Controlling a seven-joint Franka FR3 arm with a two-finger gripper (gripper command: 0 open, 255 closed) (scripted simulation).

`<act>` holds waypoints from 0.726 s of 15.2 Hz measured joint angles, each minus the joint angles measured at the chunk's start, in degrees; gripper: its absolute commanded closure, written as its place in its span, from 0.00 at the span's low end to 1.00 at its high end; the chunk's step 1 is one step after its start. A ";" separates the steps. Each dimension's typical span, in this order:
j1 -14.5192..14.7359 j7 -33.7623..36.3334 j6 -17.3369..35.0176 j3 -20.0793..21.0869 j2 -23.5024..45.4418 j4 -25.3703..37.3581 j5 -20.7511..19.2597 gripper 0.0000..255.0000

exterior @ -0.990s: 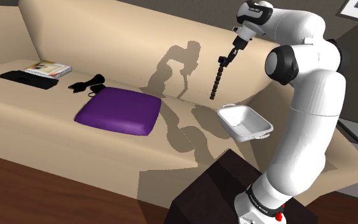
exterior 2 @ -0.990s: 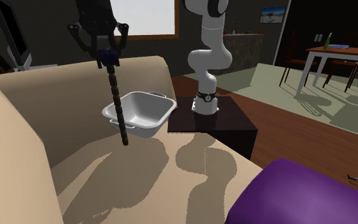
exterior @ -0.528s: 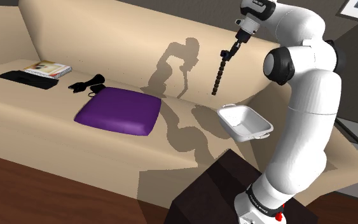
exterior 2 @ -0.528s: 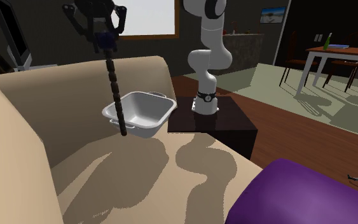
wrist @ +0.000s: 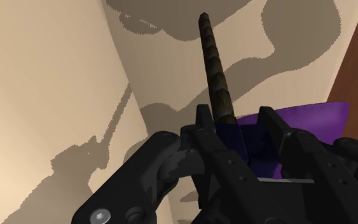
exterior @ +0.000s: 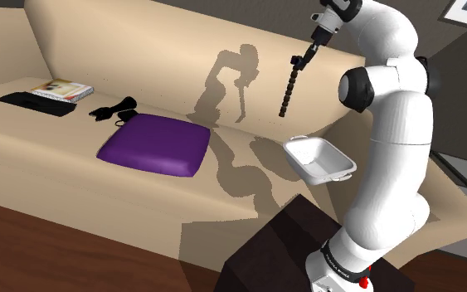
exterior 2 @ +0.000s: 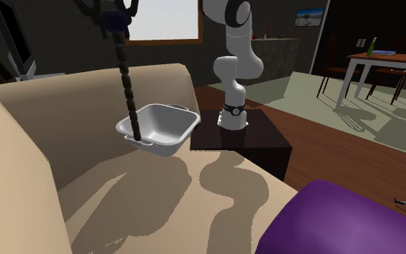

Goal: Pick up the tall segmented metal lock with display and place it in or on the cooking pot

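Observation:
The lock (exterior: 287, 86) is a dark, segmented rod with a blue block at its upper end. It hangs tilted in the air from my gripper (exterior: 309, 43), which is shut on the blue block. In the shoulder view the rod's lower tip is above and to the left of the white pot (exterior: 318, 159), which sits on the sofa seat. In the second exterior view my gripper (exterior 2: 115, 16) is at the top edge and the lock (exterior 2: 127, 85) reaches down in front of the pot (exterior 2: 159, 128). The wrist view shows the fingers (wrist: 203, 127) clasping the lock (wrist: 213, 63).
A purple cushion (exterior: 155, 143) lies on the beige sofa (exterior: 124, 50), with a small black object (exterior: 114, 112), a book (exterior: 61, 89) and a flat black item (exterior: 26, 101) further left. My dark stand (exterior 2: 241, 137) is beside the pot. A dining table (exterior 2: 381, 61) is far off.
The arm has lifted the lock higher, and its lower tip has risen with it. The grip has stayed shut; the pot has not moved.

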 measured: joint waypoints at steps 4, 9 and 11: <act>0.39 -1.19 -1.33 -0.98 -3.35 -2.21 -1.45 1.00; 3.18 -4.11 -1.07 -3.29 -12.95 -11.66 -6.85 1.00; 3.38 -5.05 -1.68 -3.91 -15.57 -13.45 -8.40 1.00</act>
